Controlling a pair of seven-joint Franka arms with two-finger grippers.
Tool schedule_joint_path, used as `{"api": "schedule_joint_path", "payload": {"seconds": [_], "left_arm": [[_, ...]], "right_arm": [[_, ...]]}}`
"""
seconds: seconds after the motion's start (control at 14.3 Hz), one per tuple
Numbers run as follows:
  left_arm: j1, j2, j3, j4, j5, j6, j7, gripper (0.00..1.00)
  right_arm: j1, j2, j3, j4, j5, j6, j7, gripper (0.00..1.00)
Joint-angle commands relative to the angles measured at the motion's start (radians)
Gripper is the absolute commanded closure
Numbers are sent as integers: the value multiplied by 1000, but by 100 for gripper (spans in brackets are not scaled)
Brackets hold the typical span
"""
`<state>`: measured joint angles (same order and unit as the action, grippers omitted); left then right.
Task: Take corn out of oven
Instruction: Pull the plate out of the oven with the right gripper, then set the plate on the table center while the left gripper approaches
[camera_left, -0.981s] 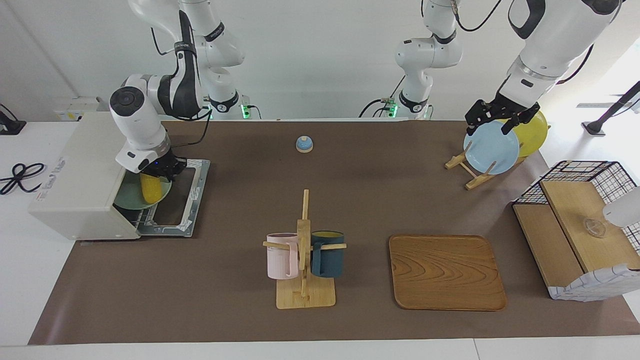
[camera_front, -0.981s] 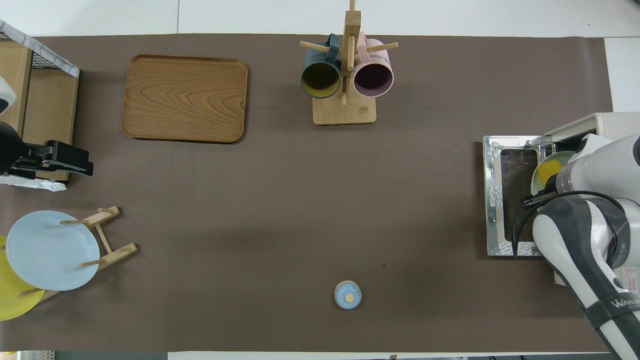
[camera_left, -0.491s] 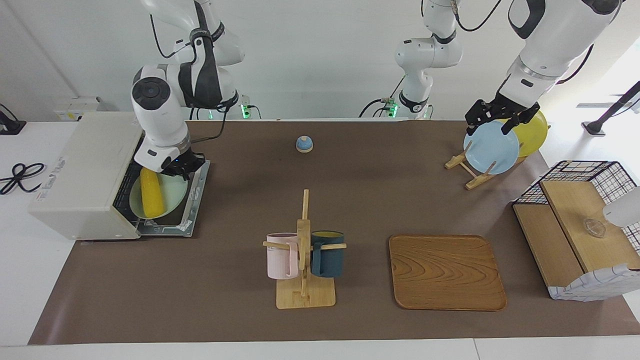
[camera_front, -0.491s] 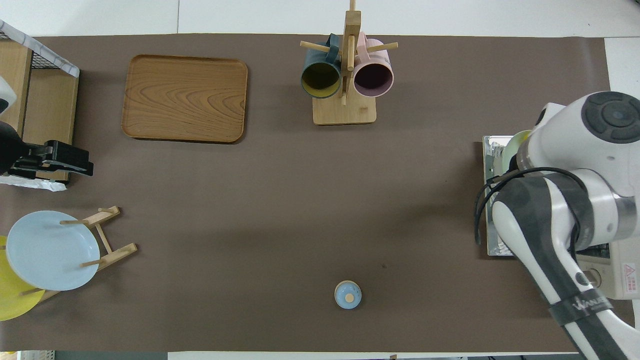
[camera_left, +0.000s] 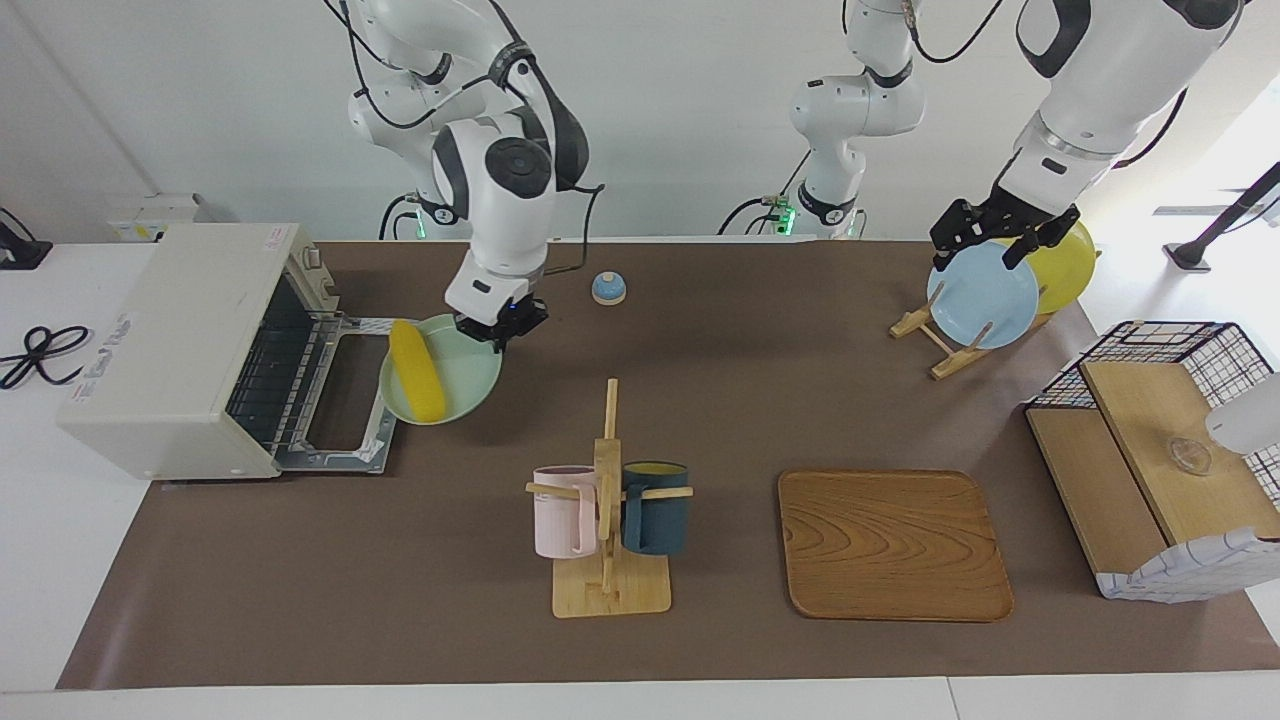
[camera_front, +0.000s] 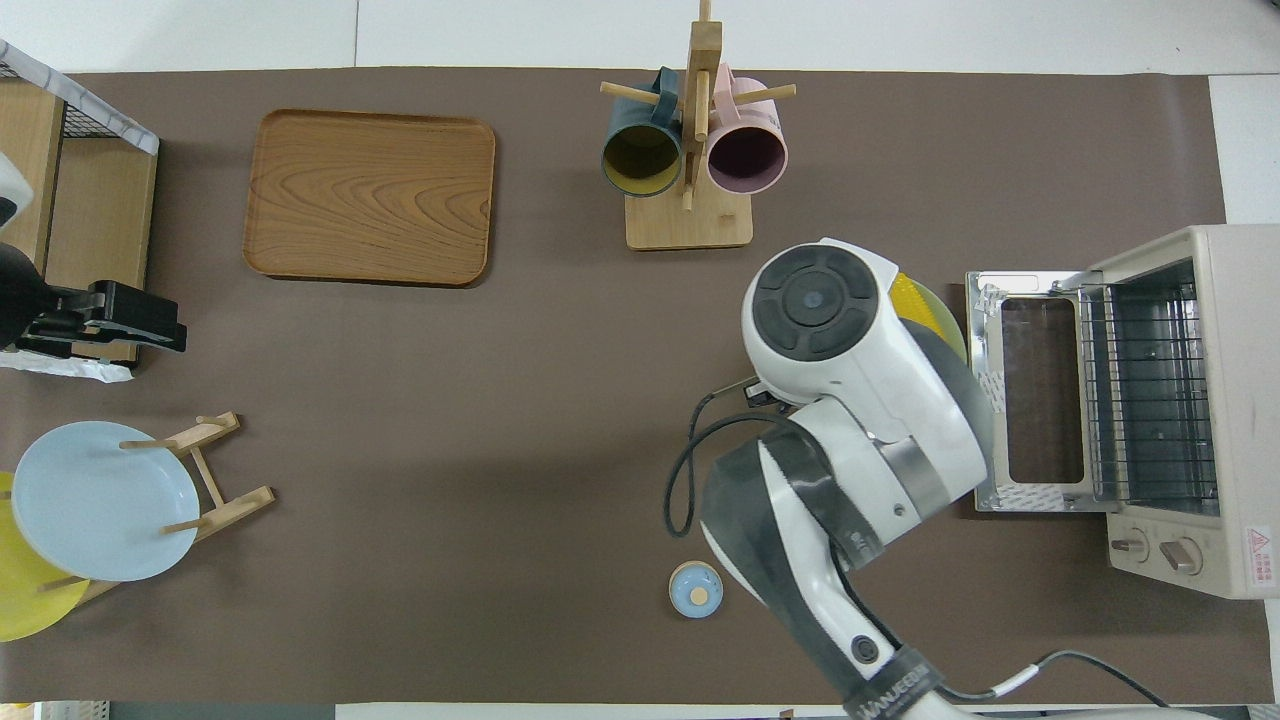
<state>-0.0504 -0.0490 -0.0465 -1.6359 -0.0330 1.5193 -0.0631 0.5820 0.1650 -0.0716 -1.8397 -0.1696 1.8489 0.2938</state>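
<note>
The right gripper (camera_left: 497, 335) is pinching the pale green round plate (camera_left: 441, 384) carrying the yellow corn cob (camera_left: 417, 383), just in front of the off-white toaster oven (camera_left: 190, 350); next, probably lowering it onto the table; left gripper (camera_left: 1001, 237) waiting by the blue plate (camera_left: 982, 296)

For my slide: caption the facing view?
Right gripper carries plate with corn clear of open oven.

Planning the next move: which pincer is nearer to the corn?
The right. The right pincer grips the rim of the green plate carrying the corn, in front of the oven. The left pincer waits near the blue plate.
</note>
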Motion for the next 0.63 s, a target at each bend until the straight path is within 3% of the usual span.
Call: {"api": "schedule_joint_path", "payload": {"seconds": [0.0, 0.21, 0.42, 0.56], "left_arm": [[-12, -17, 11, -18, -10, 15, -7, 0], [-11, -17, 11, -19, -10, 15, -7, 0], [-2, -17, 11, -19, -10, 16, -9, 0], [0, -17, 11, -21, -10, 18, -11, 0]], "right_arm": [[97, 181, 6, 163, 36, -20, 202, 100], [142, 297, 27, 224, 88, 100, 310, 100], [159, 300, 39, 203, 127, 174, 366, 100], [162, 306, 41, 195, 217, 220, 430, 100]]}}
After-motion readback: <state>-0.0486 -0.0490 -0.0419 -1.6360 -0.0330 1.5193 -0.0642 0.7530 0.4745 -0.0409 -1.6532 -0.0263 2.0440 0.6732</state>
